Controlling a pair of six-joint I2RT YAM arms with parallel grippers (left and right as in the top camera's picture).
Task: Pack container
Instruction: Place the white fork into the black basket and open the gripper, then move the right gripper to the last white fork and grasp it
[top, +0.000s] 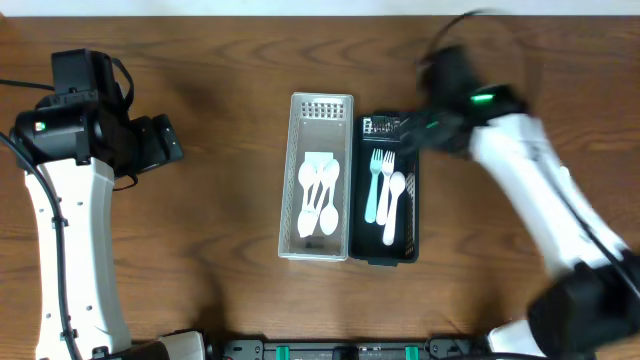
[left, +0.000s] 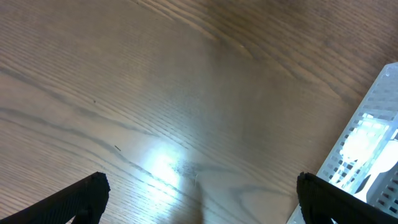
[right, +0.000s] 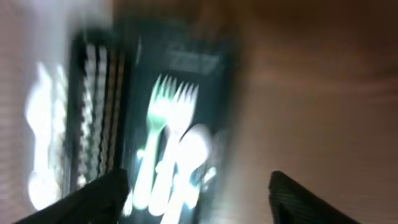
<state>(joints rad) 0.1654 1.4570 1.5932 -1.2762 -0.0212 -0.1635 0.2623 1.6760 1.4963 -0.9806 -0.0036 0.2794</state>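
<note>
A white slotted container (top: 320, 180) in the table's middle holds several white spoons (top: 319, 195). A black container (top: 385, 190) sits against its right side and holds a pale green fork (top: 375, 185), a white fork (top: 389, 195) and a white spoon (top: 397, 190). My right gripper (top: 405, 130) is open and empty above the black container's far end; the blurred right wrist view shows the cutlery (right: 168, 149) between its fingers (right: 199, 199). My left gripper (top: 165, 140) is open and empty over bare wood, left of the white container (left: 367, 149).
The wooden table (top: 200, 230) surrounds both containers. The arm bases stand at the near edge (top: 340, 350).
</note>
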